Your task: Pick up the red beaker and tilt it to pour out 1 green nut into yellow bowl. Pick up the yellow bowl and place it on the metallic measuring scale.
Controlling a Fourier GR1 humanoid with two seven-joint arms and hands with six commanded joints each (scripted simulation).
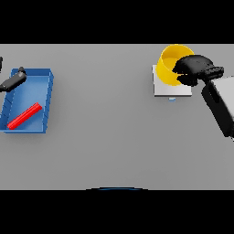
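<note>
The yellow bowl (pixel 168 64) is over the back part of the metallic measuring scale (pixel 164 89), a pale square pad at the far right. My right hand (pixel 195 68) is curled round the bowl's right rim, its fingers reaching into the bowl. The red beaker (pixel 24 115) lies on its side inside a blue tray (pixel 47 98) at the far left. My left hand (pixel 13 80) shows at the left edge over the tray's back corner, fingers straight. No green nut is visible; the bowl's inside is partly hidden by the hand.
The blue tray's walls stand up at the left edge of the grey table (pixel 105 123). The right forearm (pixel 221 105) slants in from the right edge beside the scale.
</note>
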